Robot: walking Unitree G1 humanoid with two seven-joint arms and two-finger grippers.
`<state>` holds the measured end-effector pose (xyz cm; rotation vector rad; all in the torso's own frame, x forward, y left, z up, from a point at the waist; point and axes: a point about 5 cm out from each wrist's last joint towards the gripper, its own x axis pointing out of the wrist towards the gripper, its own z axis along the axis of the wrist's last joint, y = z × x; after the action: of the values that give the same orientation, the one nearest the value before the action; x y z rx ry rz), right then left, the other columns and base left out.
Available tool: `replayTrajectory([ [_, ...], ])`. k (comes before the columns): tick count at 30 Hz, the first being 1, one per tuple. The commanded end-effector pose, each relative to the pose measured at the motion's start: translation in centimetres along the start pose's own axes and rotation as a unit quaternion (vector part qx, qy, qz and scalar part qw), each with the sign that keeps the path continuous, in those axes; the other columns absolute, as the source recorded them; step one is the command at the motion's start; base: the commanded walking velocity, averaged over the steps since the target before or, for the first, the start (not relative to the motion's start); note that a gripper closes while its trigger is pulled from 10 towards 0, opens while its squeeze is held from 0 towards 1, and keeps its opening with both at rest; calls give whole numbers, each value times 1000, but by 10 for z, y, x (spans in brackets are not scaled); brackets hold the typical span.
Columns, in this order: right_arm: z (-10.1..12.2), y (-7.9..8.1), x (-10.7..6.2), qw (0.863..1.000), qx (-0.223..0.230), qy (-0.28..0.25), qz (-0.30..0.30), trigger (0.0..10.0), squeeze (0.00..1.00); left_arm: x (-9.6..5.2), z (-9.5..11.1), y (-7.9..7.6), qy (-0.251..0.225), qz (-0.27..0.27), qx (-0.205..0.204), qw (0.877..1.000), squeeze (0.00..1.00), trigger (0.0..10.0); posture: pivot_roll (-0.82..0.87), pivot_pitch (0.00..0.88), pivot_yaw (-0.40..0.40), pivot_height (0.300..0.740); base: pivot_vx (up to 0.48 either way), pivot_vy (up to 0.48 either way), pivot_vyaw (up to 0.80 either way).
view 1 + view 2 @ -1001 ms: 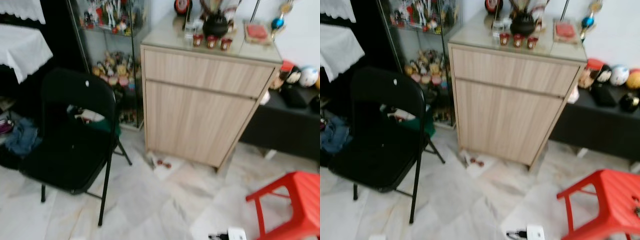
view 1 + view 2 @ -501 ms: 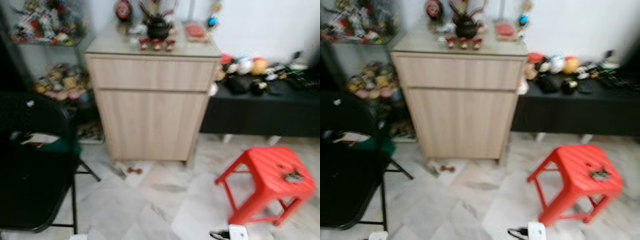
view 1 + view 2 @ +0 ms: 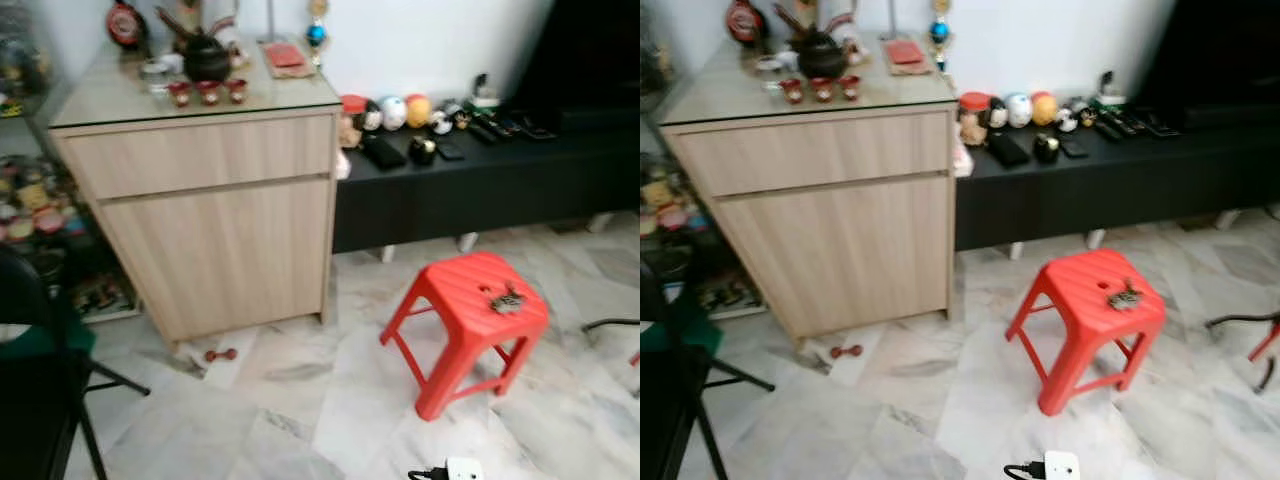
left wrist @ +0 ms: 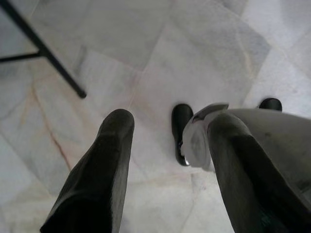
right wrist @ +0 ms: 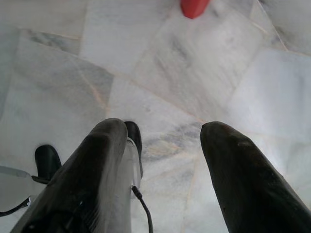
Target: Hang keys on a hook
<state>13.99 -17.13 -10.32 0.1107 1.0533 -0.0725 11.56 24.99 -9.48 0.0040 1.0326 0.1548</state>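
Step in hand: search and approach, nothing picked up yet. The keys [image 3: 507, 299] lie on the red stool [image 3: 455, 290], near its right edge. No hook identified. Left gripper [image 4: 167, 145] and right gripper [image 5: 160, 145] hang over the floor, fingers spread, empty. Next: walk to the stool and reach down. A cabinet [image 3: 215, 215] and a chair [image 3: 40, 400] stand to the left, off the path.

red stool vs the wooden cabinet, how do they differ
The red stool is low, plastic and open between its legs; the wooden cabinet is taller, pale wood and closed-fronted. The stool top carries the keys alone; the cabinet top holds a dark teapot, small red cups and a red tray. The stool stands out on the floor; the cabinet stands against the wall. Both rest on the marble floor.
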Motion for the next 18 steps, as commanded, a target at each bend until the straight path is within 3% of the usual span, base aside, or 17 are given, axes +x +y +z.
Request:
replayTrajectory([
  [1, 3, -2, 0, 1000, 5, -4, -3, 10000, 0, -1, -3, -1, 6, 2, -1, 1000, 0, 10000, 144, 0, -47, 740, 0, -480, -744],
  [4, 4, -2, 0, 1000, 4, -5, -3, 10000, 0, 0, -3, -1, 5, 2, -3, 1000, 0, 10000, 146, 0, -50, 740, 0, -427, -744],
  [18, 6, -2, 1, 1000, 3, -7, -3, 10000, 0, 0, -2, 0, 4, 4, -11, 1000, 0, 10000, 140, 8, -50, 740, 0, 0, -744],
])
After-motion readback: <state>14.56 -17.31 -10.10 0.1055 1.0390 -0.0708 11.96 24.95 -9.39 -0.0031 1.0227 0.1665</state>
